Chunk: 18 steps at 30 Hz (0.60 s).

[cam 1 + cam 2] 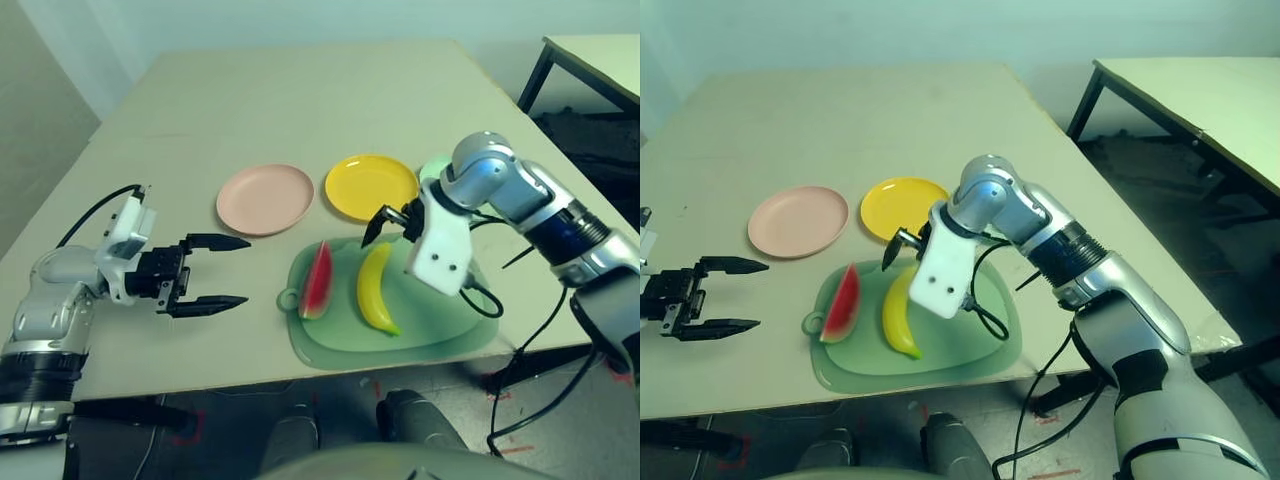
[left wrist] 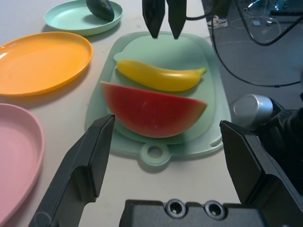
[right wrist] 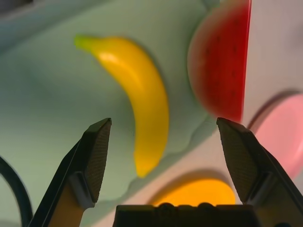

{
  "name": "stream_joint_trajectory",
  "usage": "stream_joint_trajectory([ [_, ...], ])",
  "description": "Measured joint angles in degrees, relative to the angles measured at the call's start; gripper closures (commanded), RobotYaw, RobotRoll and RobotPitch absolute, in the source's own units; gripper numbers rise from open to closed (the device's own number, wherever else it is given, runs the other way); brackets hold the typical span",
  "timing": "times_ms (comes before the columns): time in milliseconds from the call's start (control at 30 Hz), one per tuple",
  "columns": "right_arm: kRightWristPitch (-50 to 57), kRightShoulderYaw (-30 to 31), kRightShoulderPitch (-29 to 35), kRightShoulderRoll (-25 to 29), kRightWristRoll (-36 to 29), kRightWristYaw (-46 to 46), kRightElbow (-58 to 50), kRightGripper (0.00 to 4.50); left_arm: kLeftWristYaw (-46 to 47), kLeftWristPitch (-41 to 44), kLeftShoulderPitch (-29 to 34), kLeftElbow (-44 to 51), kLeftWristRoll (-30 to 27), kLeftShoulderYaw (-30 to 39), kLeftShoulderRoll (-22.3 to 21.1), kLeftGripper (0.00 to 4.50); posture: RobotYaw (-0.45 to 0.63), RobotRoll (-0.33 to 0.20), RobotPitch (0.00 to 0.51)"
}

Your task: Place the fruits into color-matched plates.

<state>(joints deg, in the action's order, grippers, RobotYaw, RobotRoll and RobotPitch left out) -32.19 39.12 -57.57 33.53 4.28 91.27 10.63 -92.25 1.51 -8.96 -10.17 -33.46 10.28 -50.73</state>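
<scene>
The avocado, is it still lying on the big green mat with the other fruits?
No, the avocado sits in the mint green plate, apart from the mat.

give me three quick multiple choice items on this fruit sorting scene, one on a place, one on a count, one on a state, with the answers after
1. Where does the banana lie?
A. on the yellow plate
B. on the green mat, beside the watermelon wedge
C. on the bare table

2. How many fruits lie on the green mat?
A. one
B. two
C. three

3. How does the right end effector stand?
A. open and empty above the mat
B. shut on the banana
C. shut on the avocado

Answers:
1. B: the banana rests on the mat next to the watermelon wedge, while the yellow plate is bare.
2. B: just banana and watermelon are on it; the avocado already sits in the mint green plate.
3. A: its fingers are spread with nothing between them.
</scene>
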Motion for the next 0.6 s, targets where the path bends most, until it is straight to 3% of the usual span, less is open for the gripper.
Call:
stream_joint_trajectory([
  [300,1.2,0.7,1.7,-1.5,4.1,0.0,-0.6,0.03,0.4,0.0,0.8,0.6,0.0,0.4,0.0,0.00,-0.10,0.000,0.059],
  [600,-1.7,2.4,1.1,-3.3,10.6,-0.5,8.2,0.03,1.3,0.0,1.6,1.5,0.0,0.7,0.2,0.00,-0.09,0.000,0.066],
])
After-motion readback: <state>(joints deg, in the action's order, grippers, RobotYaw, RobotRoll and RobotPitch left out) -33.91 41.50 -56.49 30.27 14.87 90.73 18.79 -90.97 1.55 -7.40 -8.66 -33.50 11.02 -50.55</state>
